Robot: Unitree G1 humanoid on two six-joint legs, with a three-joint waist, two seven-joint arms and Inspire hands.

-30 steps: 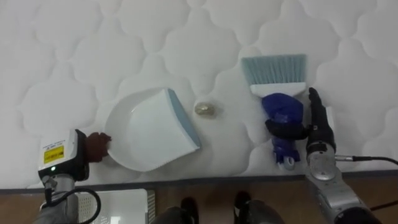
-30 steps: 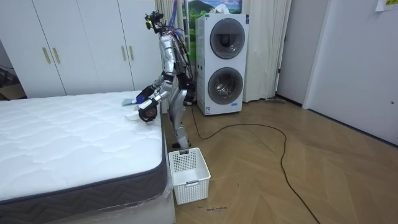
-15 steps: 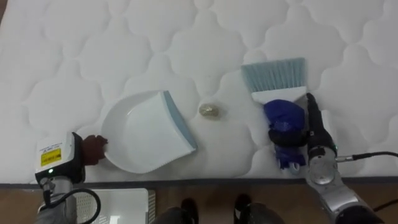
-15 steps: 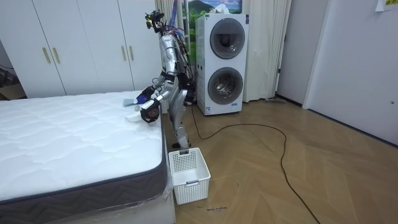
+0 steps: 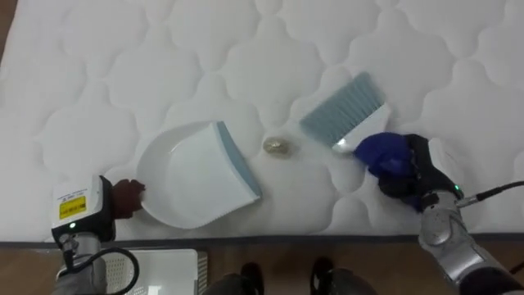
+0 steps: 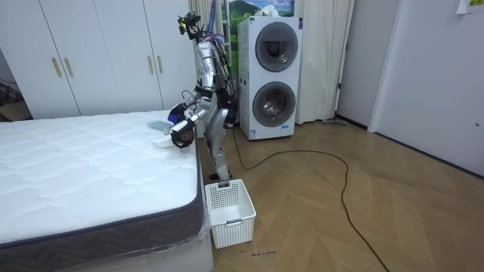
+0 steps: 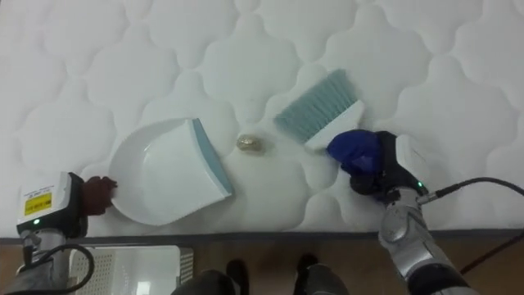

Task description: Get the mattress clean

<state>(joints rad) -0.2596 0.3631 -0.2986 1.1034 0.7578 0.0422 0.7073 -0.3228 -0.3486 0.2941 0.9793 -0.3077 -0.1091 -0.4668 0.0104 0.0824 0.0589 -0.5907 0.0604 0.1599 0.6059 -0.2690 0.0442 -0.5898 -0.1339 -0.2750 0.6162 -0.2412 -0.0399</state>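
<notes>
A white dustpan with a grey-blue lip lies on the white quilted mattress, its mouth facing right. My left hand is at its dark red handle, curled on it at the mattress edge. A small crumpled brownish scrap lies just right of the lip. My right hand is closing on the blue handle of a hand brush. The brush's pale blue bristles slant up and left, close to the scrap. In the room view I stand bent at the bed's side.
The mattress edge runs along the bottom, with wooden floor below it. A white slatted basket stands on the floor beside the bed, by my left side. A stacked washer and dryer stand behind me.
My right hand has turned and swung the brush: its bristles, which pointed straight away from me, now slant left toward the scrap. Dustpan and scrap have stayed put.
</notes>
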